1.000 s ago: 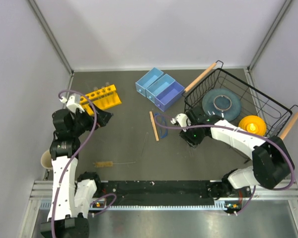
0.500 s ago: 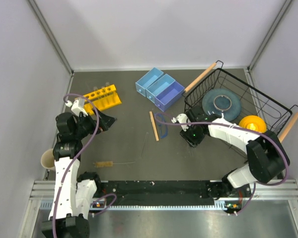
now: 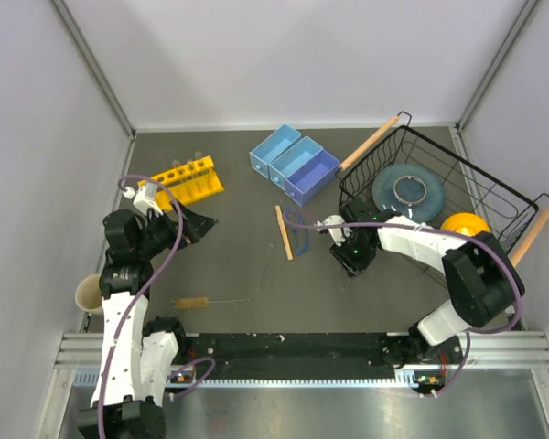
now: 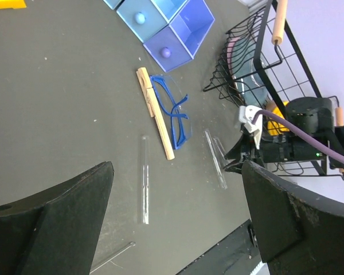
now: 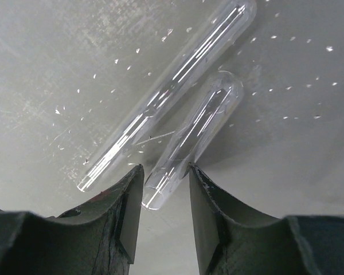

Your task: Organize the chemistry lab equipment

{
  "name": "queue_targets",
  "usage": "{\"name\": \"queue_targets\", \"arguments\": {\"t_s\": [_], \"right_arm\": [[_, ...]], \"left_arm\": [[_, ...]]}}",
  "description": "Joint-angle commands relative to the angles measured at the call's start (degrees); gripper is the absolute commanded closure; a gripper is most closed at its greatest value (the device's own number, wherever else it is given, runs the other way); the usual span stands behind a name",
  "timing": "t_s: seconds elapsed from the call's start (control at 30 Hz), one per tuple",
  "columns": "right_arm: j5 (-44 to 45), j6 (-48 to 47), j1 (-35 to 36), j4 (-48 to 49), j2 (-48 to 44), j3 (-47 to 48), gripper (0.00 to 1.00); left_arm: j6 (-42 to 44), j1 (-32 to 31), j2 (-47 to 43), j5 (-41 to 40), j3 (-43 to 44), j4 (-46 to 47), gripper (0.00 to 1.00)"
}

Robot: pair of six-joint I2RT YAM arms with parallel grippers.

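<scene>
1. Right gripper (image 5: pixel 165 172): down at the dark table (image 3: pixel 229 256), just left of the black wire basket (image 3: pixel 371 144). Its fingers are drawn in on either side of the open end of the shorter glass tube (image 5: pixel 195 134). Thin gaps seem to remain at both pads, so I cannot tell whether it pinches the tube.
2. Longer glass tube (image 5: pixel 166 97): lies flat close beside the shorter one, nearly parallel to it.
3. Left gripper (image 4: pixel 176 166): fingers spread wide with nothing between them, held over the table near the yellow rack (image 3: pixel 188 178).
4. Third tube (image 4: pixel 145 180): lies alone on the table, well apart from the pair.
5. Wooden stick (image 3: pixel 284 231) and blue-framed safety glasses (image 3: pixel 299 231): lie side by side, touching, on the near side of the blue boxes (image 3: pixel 293 163).
6. Bristle brush (image 3: pixel 201 301): lies flat near the front edge, left of centre.
</scene>
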Motion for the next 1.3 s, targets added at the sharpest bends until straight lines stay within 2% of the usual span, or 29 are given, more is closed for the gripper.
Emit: {"name": "queue_targets", "arguments": {"t_s": [0.0, 0.2, 0.33, 0.4, 0.53, 0.73, 0.83, 1.03, 1.27], "right_arm": [[-1.8, 0.4, -0.6, -0.9, 1.6, 2.3, 0.62], [-2.4, 0.9, -0.6, -1.0, 3.3, 3.3, 0.62], [-1.9, 1.9, -0.6, -1.0, 3.9, 4.1, 0.74], [-2.0, 2.4, -0.6, -1.0, 3.5, 4.8, 0.78], [-2.9, 3.2, -1.0, -1.0, 1.9, 5.6, 0.8], [-9.6, 3.2, -2.9, -1.0, -2.7, 5.7, 0.82], [-14.0, 2.5, -2.9, -1.0, -5.5, 5.2, 0.82], [-24.9, -0.2, -2.9, -1.4, -9.6, 4.0, 0.83], [-33.4, -4.2, -1.5, -3.0, -13.0, 3.6, 0.83]], "left_arm": [[-3.7, 0.2, 0.2, 4.5, -1.5, 6.4, 0.01], [-10.4, 0.2, 1.5, 10.5, -5.8, 13.0, 0.01], [-13.2, -0.5, 2.0, 12.0, -8.0, 14.9, 0.01], [-13.9, -2.1, 2.2, 11.9, -8.6, 15.5, 0.01], [-14.7, -7.6, 3.4, 8.9, -9.2, 15.7, 0.01], [-18.8, -24.0, 8.8, 0.3, -10.8, 22.4, 0.01], [-20.0, -29.7, 13.8, -3.1, -10.8, 24.3, 0.01], [-21.8, -37.3, 21.9, -5.8, -10.2, 28.2, 0.03], [-26.8, -41.7, 28.4, -4.7, -9.8, 37.4, 0.04]]}}
